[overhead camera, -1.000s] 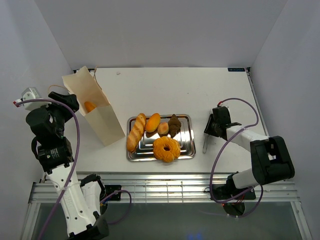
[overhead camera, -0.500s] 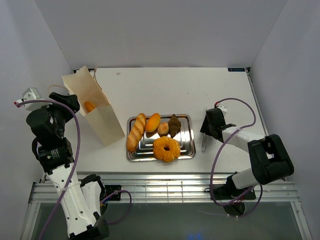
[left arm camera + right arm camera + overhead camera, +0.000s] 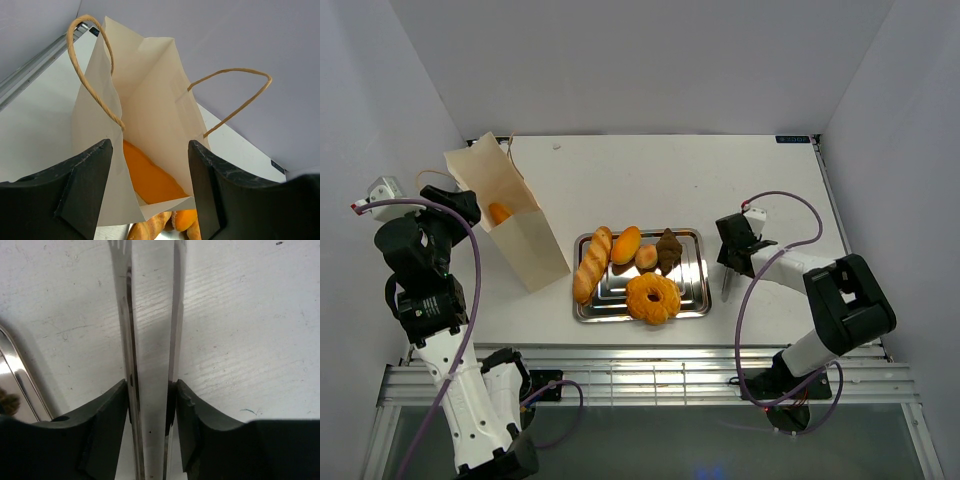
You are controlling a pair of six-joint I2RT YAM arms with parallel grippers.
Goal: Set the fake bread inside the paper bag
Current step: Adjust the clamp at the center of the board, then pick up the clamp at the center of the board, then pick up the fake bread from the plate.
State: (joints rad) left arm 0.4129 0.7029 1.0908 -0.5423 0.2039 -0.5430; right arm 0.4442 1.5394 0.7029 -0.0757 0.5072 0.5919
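Left gripper (image 3: 150, 144): fingers stand wide apart on either side of the near wall of the paper bag (image 3: 150, 85). I cannot tell whether they press on it.
Bag: its mouth gapes straight ahead of those fingers, with both cord handles arching up beyond them.
Bread in the bag: one orange loaf (image 3: 150, 177) lies deep inside, just past the fingertips.
Right gripper (image 3: 150, 385): clamped around the tongs (image 3: 122, 315), one finger against the outside of each metal arm. The tongs lie flat on the table (image 3: 670, 180) and run out ahead of the fingers.
Bread left out: a baguette (image 3: 591, 265), a roll (image 3: 626, 244), a doughnut (image 3: 653, 297) and a dark pastry (image 3: 668, 248) sit on the tray (image 3: 692, 275), off to the side of the right jaws.
Changed: the right arm has swung in closer to the tray than a second ago, and the tongs have come with it.
Unchanged: the left arm, the bag and the bread on the tray sit as before.
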